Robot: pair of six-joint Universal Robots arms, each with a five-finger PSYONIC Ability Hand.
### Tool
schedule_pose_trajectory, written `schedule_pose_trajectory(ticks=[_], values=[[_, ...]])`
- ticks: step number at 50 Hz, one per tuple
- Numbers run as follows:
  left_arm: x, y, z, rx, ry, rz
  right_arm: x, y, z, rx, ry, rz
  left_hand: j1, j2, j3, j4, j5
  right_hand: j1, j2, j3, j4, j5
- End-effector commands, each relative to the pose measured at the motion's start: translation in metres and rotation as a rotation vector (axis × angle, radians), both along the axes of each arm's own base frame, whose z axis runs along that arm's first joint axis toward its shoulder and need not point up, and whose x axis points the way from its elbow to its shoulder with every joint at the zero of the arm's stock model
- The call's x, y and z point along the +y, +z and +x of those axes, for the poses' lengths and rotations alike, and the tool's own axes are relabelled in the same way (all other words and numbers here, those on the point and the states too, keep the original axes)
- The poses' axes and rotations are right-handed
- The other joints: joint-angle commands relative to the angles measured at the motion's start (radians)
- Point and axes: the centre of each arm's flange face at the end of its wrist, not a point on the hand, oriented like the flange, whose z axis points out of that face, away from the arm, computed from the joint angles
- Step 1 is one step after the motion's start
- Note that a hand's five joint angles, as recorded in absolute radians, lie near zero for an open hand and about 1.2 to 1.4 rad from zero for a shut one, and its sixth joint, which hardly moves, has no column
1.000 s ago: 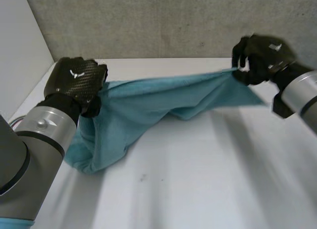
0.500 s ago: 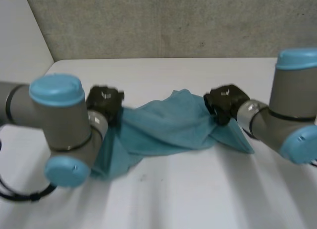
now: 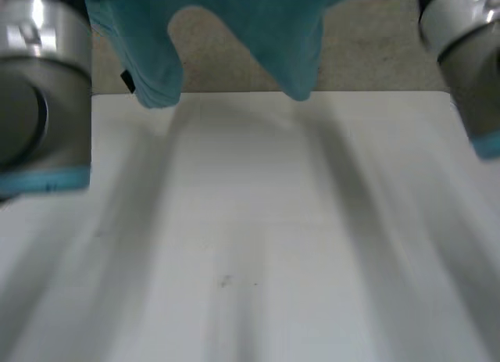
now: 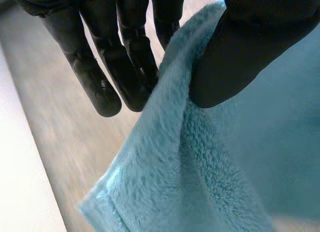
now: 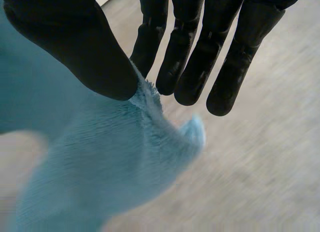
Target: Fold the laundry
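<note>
A teal towel (image 3: 258, 34) hangs in the air above the far side of the white table (image 3: 273, 245), its two lower folds dangling free of the surface. In the left wrist view my left hand (image 4: 250, 41) pinches an edge of the towel (image 4: 200, 172) between the thumb and the straight fingers (image 4: 100, 81). In the right wrist view my right hand (image 5: 85, 46) pinches another edge of the towel (image 5: 100, 162) between the thumb and a finger, near a corner tip.
My left arm (image 3: 39, 88) and right arm (image 3: 469, 49) rise at the two sides of the head view. A grey wall (image 3: 226, 69) stands behind the table's far edge.
Both arms have swung upward and lifted the towel off the table. It went from sagging on the surface to hanging high between the two hands.
</note>
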Motion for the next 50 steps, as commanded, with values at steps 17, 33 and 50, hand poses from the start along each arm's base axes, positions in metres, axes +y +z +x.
schedule_pose_trajectory(ticks=[17,33,50], values=[[0.074,-0.215,0.013,-0.403,-0.037,0.733,0.056,-0.224,-0.028,0.353,0.057,0.73,0.263,0.198,0.202,0.2,0.257,0.417,0.215,0.209,0.204,0.23],[0.059,-0.206,0.007,-0.377,-0.027,0.703,0.042,-0.217,-0.051,0.195,-0.009,0.829,0.263,0.198,0.202,0.2,0.257,-0.466,-0.667,-0.673,-0.678,-0.652],[0.025,-0.2,0.034,-0.326,0.085,0.707,0.03,-0.237,-0.08,0.374,0.008,0.892,0.263,0.198,0.202,0.2,0.257,-0.44,-0.641,-0.647,-0.652,-0.626]])
